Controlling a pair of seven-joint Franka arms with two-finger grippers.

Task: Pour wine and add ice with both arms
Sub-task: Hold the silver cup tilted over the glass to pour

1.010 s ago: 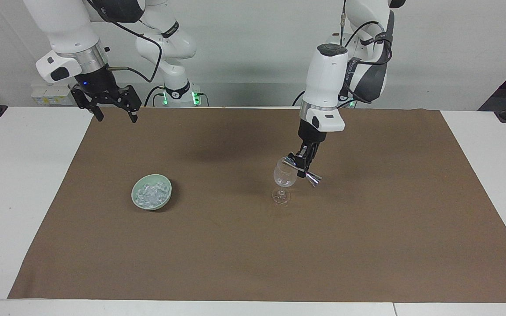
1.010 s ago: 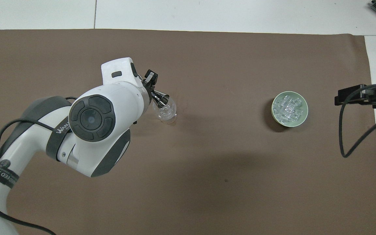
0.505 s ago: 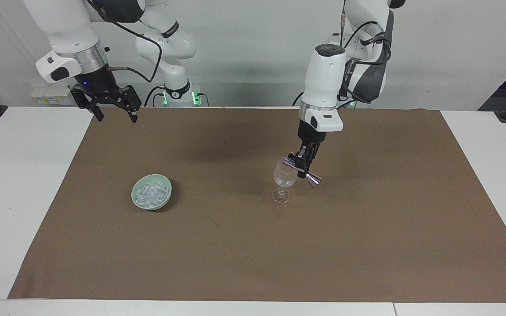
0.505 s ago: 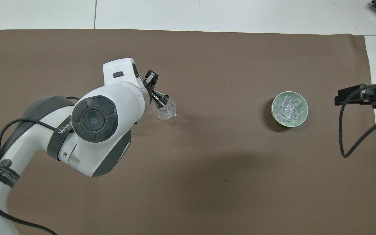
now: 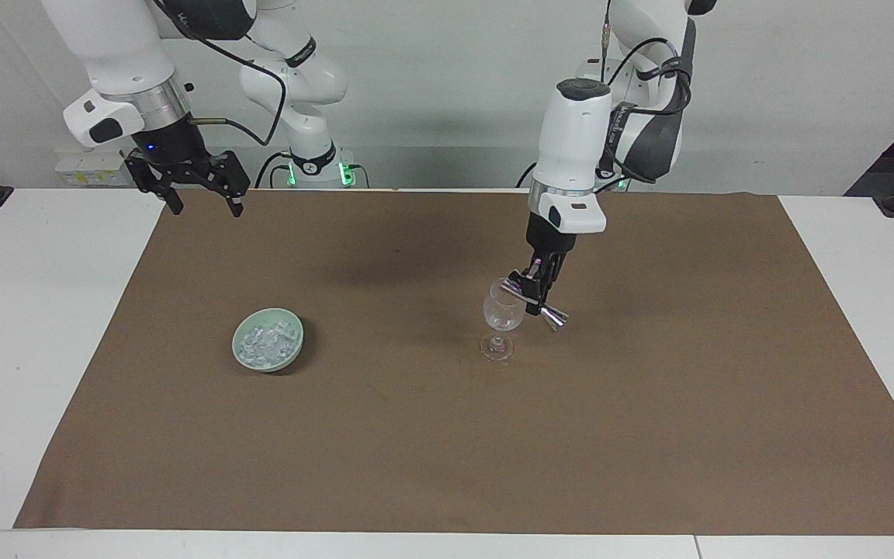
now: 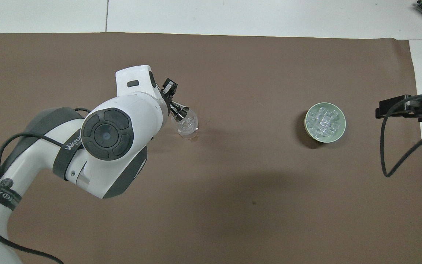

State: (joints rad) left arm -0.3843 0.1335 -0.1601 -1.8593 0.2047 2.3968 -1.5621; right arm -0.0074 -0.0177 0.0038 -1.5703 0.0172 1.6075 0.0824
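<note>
Fingers spread apart and gripping nothing, the right gripper [image 5: 200,200] hangs over the mat's side edge at the right arm's end, well away from the robots' edge of the table [image 5: 36,326], where that arm waits. Along the facing view from there, a small round bowl [image 5: 294,348], pale green and smooth like glazed ceramic, sits on the brown mat [image 5: 447,450], a flat matte sheet that covers most of the white tabletop. It holds the ice [image 5: 265,344], a heap of small clear cube-like chunks, whitish and glinting, piled about level with the rim. Toward the middle of the mat stands a wine glass [image 5: 500,321], upright on a round foot and short stem, its clear rounded bowl showing no coloured liquid. The left gripper [image 5: 535,296] hangs right over the glass's rim, fingers clenched on a metal jigger [image 5: 546,313], a shiny hourglass-shaped double cup held tilted, one mouth over the glass's bowl and the other pointing down toward the left arm's end. The bowl and the glass are well apart, at about the same distance from the robots.
</note>
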